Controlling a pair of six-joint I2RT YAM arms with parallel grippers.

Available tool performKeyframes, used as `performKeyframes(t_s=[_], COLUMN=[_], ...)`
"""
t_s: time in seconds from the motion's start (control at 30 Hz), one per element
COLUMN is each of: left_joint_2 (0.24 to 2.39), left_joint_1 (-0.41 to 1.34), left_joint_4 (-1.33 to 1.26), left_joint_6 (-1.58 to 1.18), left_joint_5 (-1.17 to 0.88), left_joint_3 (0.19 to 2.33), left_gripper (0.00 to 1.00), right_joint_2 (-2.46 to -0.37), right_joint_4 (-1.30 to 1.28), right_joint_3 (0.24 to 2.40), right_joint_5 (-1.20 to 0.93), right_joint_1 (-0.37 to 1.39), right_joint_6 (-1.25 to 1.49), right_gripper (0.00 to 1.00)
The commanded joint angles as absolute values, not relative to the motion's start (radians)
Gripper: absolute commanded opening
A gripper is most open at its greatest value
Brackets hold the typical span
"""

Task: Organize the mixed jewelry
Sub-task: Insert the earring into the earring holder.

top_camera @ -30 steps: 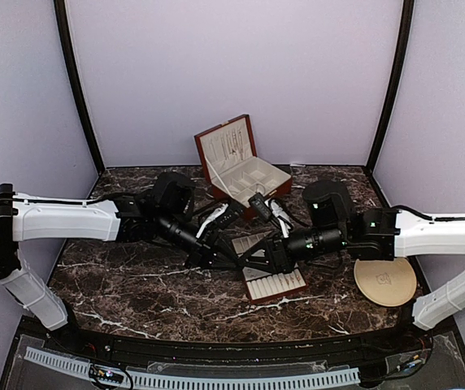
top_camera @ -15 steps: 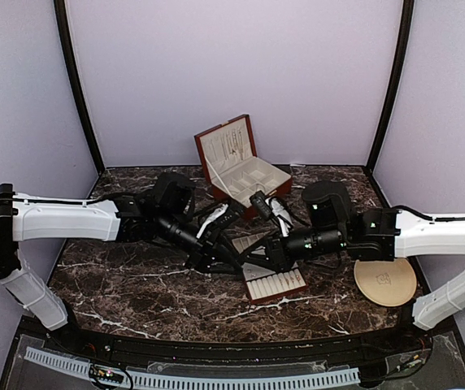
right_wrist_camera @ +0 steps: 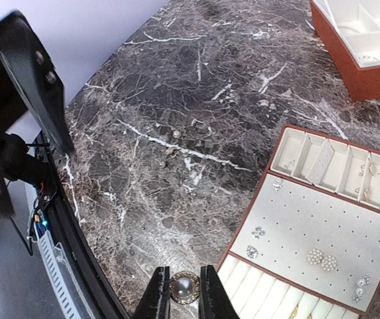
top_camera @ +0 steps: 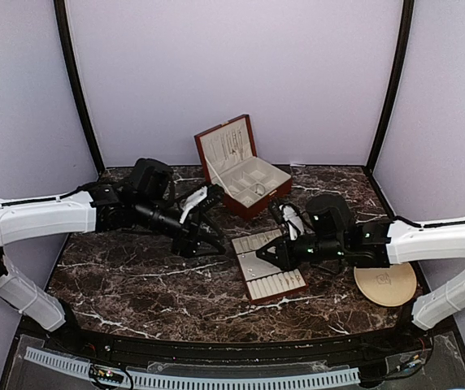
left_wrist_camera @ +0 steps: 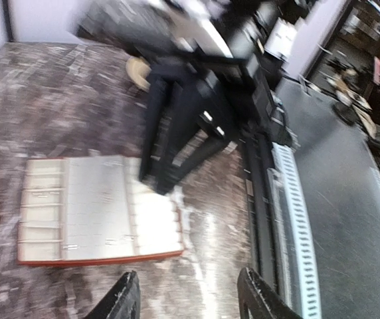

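**Right tool clenched on a pearl piece, left tool released**

Nearest us on the right, a round beige plate point(top_camera: 385, 284) lies on the marble bench point(top_camera: 135, 284), its edges tucked under the right arm. Left of it sits the flat lined tray point(top_camera: 277, 284). The right wrist view shows small earrings point(right_wrist_camera: 322, 259) pinned to the tray's panel, though its right side is cut off there. Beside a corner of the tray, the right tool point(right_wrist_camera: 183, 276) is clenched on a round pearl-centred piece point(right_wrist_camera: 182, 288). The frame edge cuts that piece short, and it is held clear of the bench.

A few loose specks point(right_wrist_camera: 175, 134) lie on bare marble left of the tray, too small to identify. Farther left, the left tool point(left_wrist_camera: 187, 287) is released with nothing between its fingers, in a badly blurred view. At the far side the red-brown box point(top_camera: 253, 195) stands open. We cannot make out the thin lines on its lid lining.
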State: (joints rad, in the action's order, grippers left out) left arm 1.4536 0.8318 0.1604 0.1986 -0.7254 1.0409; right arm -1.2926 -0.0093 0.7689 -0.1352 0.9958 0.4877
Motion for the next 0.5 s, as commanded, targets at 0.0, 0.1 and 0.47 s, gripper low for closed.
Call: performKeyframes(t_s=[0.0, 0.1, 0.47], left_joint_2=[1.356, 1.328, 1.329], left_joint_1=[0.754, 0.704, 0.655], left_joint_4=[0.146, 0.109, 0.109], left_joint_6=[0.166, 0.113, 0.067], left_joint_5=[-0.568, -0.477, -0.401], left_joint_3=[1.057, 1.043, 1.043], left_gripper=[0.52, 0.54, 0.54], right_joint_2=[-1.347, -1.403, -1.541], right_joint_4=[0.162, 0.206, 0.249], right_joint_3=[0.704, 0.684, 0.671], right_joint_5=[-0.108, -0.09, -0.074], right_joint_1=[0.966, 0.962, 0.963], right_joint_6=[0.51, 0.521, 0.537], right_gripper=[0.1, 0.1, 0.1])
